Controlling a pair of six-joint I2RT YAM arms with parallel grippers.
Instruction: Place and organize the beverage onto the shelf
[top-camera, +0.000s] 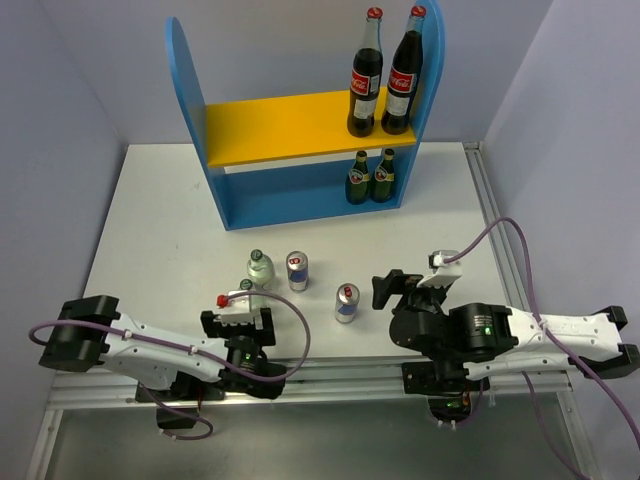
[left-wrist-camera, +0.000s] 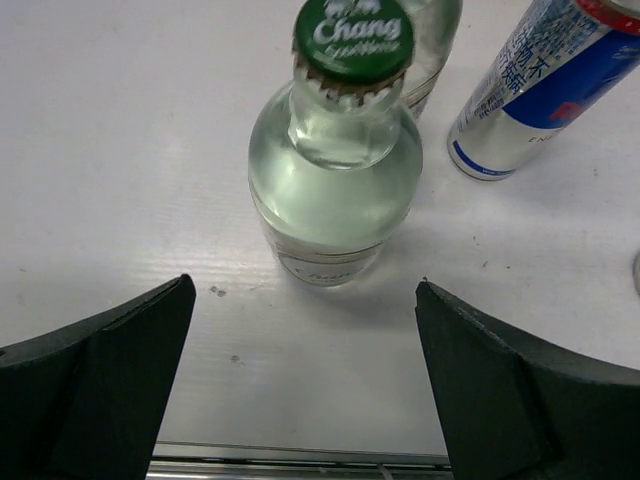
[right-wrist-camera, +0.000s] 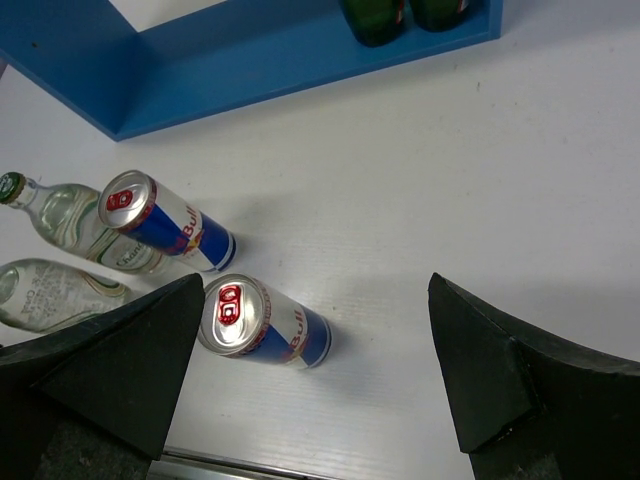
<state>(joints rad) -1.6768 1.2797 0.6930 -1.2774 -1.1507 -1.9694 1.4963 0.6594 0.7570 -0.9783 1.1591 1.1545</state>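
The blue shelf (top-camera: 230, 190) with its yellow upper board stands at the back. Two cola bottles (top-camera: 366, 78) occupy the board's right end, and two dark green bottles (top-camera: 370, 178) sit below them. On the table stand two clear green-capped bottles (top-camera: 260, 268) and two blue-silver cans (top-camera: 297, 270). My left gripper (top-camera: 238, 318) is open just short of the nearer clear bottle (left-wrist-camera: 335, 180). My right gripper (top-camera: 398, 284) is open to the right of the nearer can (top-camera: 346, 302); that can (right-wrist-camera: 265, 322) shows beside its left finger (right-wrist-camera: 150, 350).
The second clear bottle (left-wrist-camera: 430, 40) and a can (left-wrist-camera: 545, 85) stand close behind the nearer bottle. The left half of the yellow board (top-camera: 270, 125) and of the lower level is bare. An aluminium rail (top-camera: 330, 380) runs along the near table edge.
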